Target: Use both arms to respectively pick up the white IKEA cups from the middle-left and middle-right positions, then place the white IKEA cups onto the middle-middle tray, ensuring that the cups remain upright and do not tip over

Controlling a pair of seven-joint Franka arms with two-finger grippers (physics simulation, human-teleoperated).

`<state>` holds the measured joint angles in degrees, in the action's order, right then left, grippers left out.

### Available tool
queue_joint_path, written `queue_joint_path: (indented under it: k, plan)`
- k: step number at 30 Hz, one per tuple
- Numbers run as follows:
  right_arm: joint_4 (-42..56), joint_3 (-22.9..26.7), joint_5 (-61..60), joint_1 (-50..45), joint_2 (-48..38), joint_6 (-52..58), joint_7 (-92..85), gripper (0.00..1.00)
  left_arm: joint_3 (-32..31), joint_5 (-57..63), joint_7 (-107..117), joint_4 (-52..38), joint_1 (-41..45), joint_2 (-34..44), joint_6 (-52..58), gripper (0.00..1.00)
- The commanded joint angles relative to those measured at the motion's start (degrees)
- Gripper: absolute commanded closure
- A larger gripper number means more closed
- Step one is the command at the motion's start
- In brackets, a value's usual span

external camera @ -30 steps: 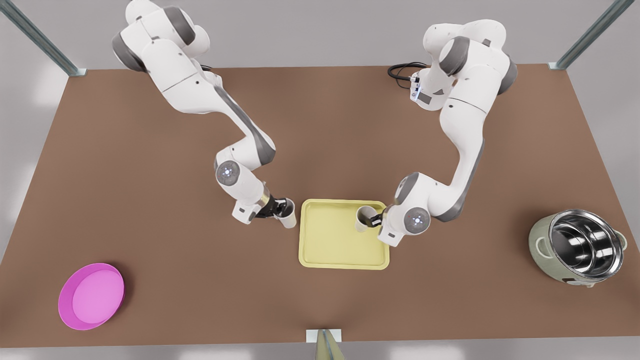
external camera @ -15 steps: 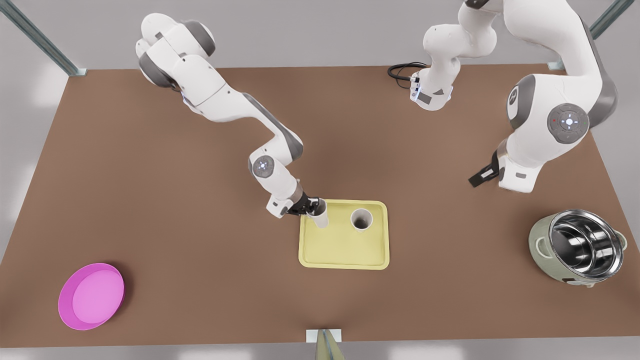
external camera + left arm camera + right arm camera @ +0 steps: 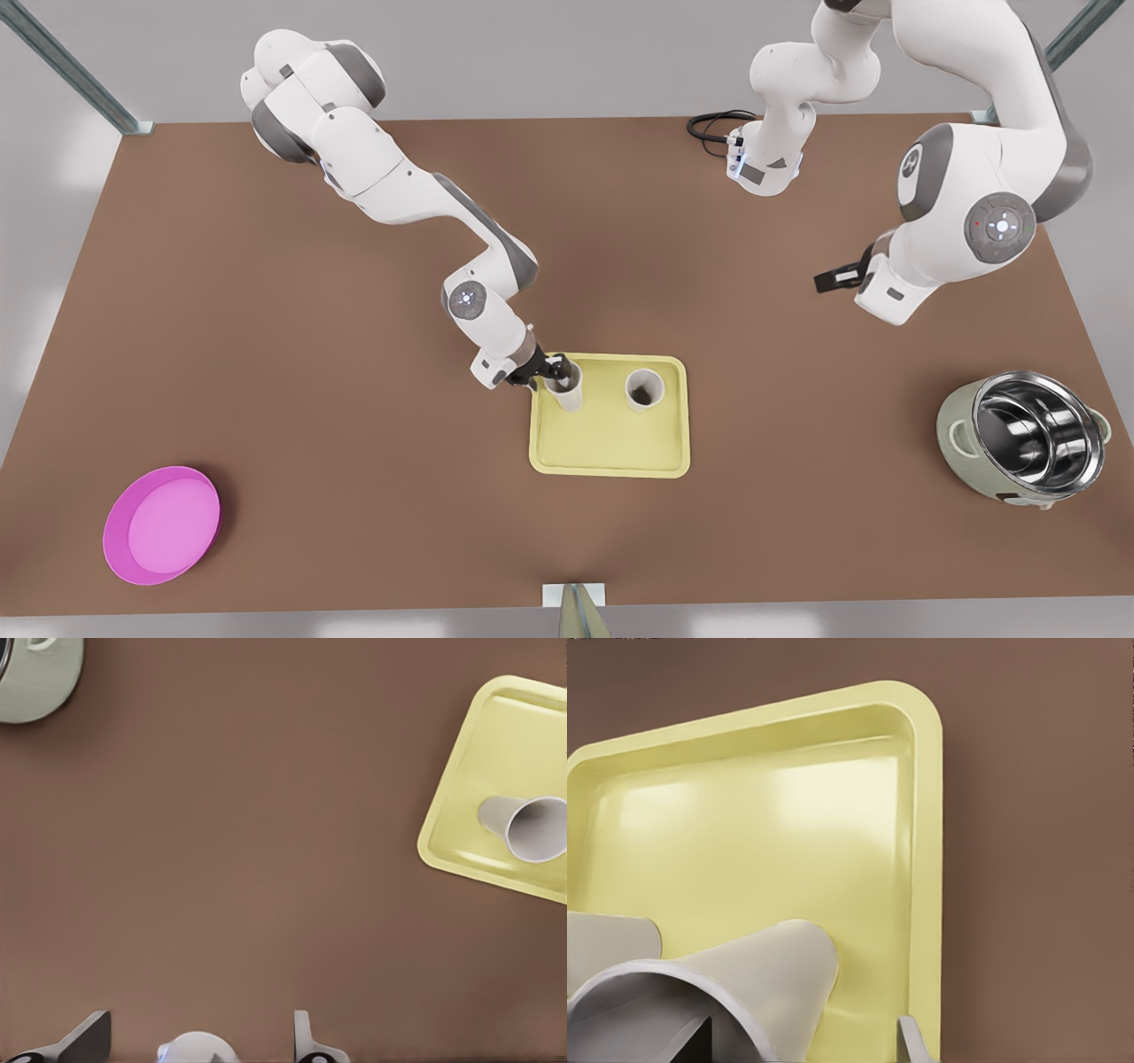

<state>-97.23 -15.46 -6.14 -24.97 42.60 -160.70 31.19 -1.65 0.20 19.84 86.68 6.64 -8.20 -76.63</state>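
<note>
Nearest me, toward the front edge of the brown desk (image 3: pixel 266 354), a round magenta plate (image 3: pixel 159 527) sits at the front view's left. A green pot (image 3: pixel 1023 439) with a steel lining sits at the front view's right, well apart from everything else.

In the middle lies the pale yellow tray (image 3: pixel 611 443), and both white cups are inside its rim along the far side. The free cup (image 3: pixel 644 388) stands upright on its own, with nothing touching it. The other cup (image 3: pixel 567 390) is upright in the tray's far corner on the front view's left.

The right claw (image 3: pixel 554 370) is at that cup's rim, reaching in from the front view's left. In the right wrist view the right claw (image 3: pixel 802 1045) straddles the cup (image 3: pixel 771 983) wall. One finger (image 3: pixel 691 1041) is inside the mouth, and the other is outside with a strip of tray (image 3: pixel 744 815) showing between it and the cup. So the claw is spread and not pinching. The free cup (image 3: pixel 607 943) shows just beside it.

Farther back and higher, at the front view's right, the left claw (image 3: pixel 833 279) hangs over bare desk, well away from the tray. It is waiting with its fingers wide and nothing between them. In the left wrist view the left claw (image 3: pixel 195 1041) looks down on the tray (image 3: pixel 461 815), the free cup (image 3: pixel 523 828) and the pot (image 3: pixel 35 673).

At the far edge a black cable (image 3: pixel 709 124) loops beside an arm's base.
</note>
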Motion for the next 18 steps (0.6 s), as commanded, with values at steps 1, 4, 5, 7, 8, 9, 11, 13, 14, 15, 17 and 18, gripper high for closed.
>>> queue_joint_path:
  k: [1,4,5,7,8,9,11,13,14,15,17,18]
  plan:
    - [0.0,0.0,0.0,0.0,-0.1,-0.4,5.2,0.00,-0.1,0.0,-11.6,0.0,-0.1,0.0,1.1,0.00]
    - [0.1,0.0,0.0,0.1,-0.1,-0.3,5.2,0.00,-0.1,0.0,-11.7,0.1,-0.1,0.0,1.5,0.00]
    - [0.1,0.0,0.0,0.1,-0.1,-0.4,5.2,0.00,-0.1,0.0,-11.8,0.1,-0.1,0.0,1.5,0.00]
    - [0.1,0.0,0.0,0.4,-0.1,-0.4,5.1,0.00,-0.1,0.0,-11.8,0.1,-0.1,-0.1,1.5,0.00]
    - [0.1,0.0,0.1,0.5,-0.1,-0.4,5.1,0.00,-0.1,0.0,-11.8,0.1,-0.1,-0.1,1.5,0.00]
    - [0.5,0.0,0.0,0.5,-0.1,-0.3,5.1,0.00,-0.1,0.0,-11.8,0.1,-0.1,-0.1,1.5,0.00]
    - [0.2,-0.1,-0.1,1.2,-1.8,0.2,5.2,0.00,-0.1,0.0,-11.8,0.1,-0.1,-0.1,1.5,0.00]
    - [-0.9,-0.1,0.2,4.7,-11.1,13.1,4.1,0.00,-0.1,0.0,-11.8,0.1,-0.1,-0.1,1.6,0.00]
    - [-0.7,-0.1,0.1,7.3,-16.0,22.7,1.2,0.00,-0.1,0.0,-11.8,0.1,-0.1,-0.1,1.5,0.00]
    - [-0.4,-0.1,0.2,11.2,-18.9,29.9,-3.3,0.00,-0.1,0.0,-11.8,0.1,-0.1,-0.1,1.6,0.00]
    - [0.6,0.0,0.3,25.7,-21.1,44.4,-25.4,0.00,-0.1,0.0,-11.8,0.1,0.0,0.0,1.5,0.00]
    - [0.6,0.4,1.7,31.5,-21.0,46.4,-32.3,0.00,-0.2,0.0,-11.8,0.1,0.0,0.0,1.6,0.00]
